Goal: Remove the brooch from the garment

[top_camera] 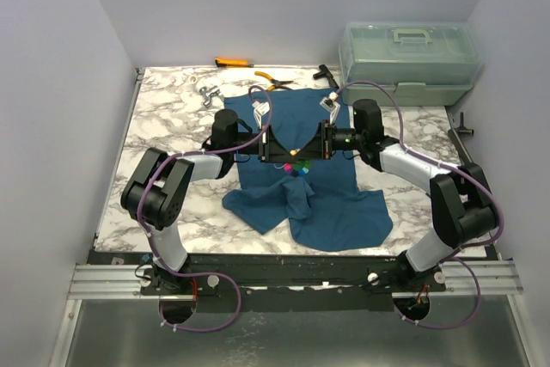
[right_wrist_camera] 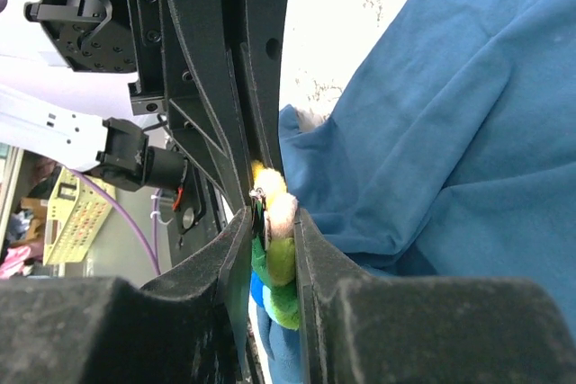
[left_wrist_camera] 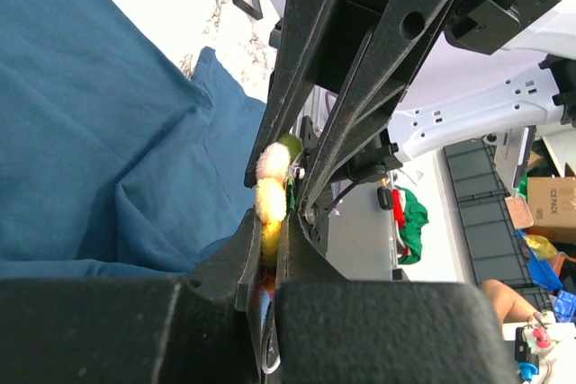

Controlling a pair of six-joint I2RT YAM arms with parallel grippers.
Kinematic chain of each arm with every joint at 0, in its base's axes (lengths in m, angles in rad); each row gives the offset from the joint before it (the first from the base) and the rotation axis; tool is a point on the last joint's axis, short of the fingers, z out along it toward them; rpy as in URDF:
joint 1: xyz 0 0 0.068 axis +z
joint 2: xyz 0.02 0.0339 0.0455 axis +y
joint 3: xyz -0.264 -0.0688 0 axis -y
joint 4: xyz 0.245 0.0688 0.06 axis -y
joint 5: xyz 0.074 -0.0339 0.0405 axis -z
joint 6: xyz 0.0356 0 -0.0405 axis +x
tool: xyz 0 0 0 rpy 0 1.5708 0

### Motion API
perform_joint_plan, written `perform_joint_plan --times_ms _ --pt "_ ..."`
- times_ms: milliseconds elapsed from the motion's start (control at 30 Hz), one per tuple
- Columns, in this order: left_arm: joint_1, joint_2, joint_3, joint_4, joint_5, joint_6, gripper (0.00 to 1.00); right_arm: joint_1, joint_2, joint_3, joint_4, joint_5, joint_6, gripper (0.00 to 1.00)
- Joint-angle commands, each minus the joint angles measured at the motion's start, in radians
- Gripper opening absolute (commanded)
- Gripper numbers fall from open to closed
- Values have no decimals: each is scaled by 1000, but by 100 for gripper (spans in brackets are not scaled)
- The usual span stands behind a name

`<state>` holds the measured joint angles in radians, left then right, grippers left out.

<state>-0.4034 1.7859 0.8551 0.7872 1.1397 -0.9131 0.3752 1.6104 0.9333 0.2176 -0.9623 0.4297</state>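
Pinching the tiny bright bead-cluster brooch (left_wrist_camera: 270,197), left gripper (left_wrist_camera: 272,227) clamped on it and right gripper (right_wrist_camera: 271,222) opening around it over the dark teal cloth T-shirt (left_wrist_camera: 90,132), I should ease apart gently, avoiding tears.

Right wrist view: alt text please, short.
The right gripper opens slightly around a beaded brooch, yellow, pale pink and green, at bottom centre. The left gripper reaches down from the top onto the same brooch; a teal-blue T-shirt lies rumpled on the marble table at right.
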Motion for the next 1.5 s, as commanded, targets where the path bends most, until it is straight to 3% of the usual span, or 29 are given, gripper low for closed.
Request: perform_joint_plan --times_ms 0,700,1033,1467 --pt "8 -23 -5 67 6 -18 0 -4 -34 -37 29 116 -4 24" --pt "14 -15 -1 67 -7 -27 0 -15 -75 -57 60 95 4 33" --pt "17 -13 6 69 12 -22 0 -26 -83 -46 138 -65 60 58" --pt "19 -52 8 228 64 -112 0 -84 -59 -134 364 -170 272 55"
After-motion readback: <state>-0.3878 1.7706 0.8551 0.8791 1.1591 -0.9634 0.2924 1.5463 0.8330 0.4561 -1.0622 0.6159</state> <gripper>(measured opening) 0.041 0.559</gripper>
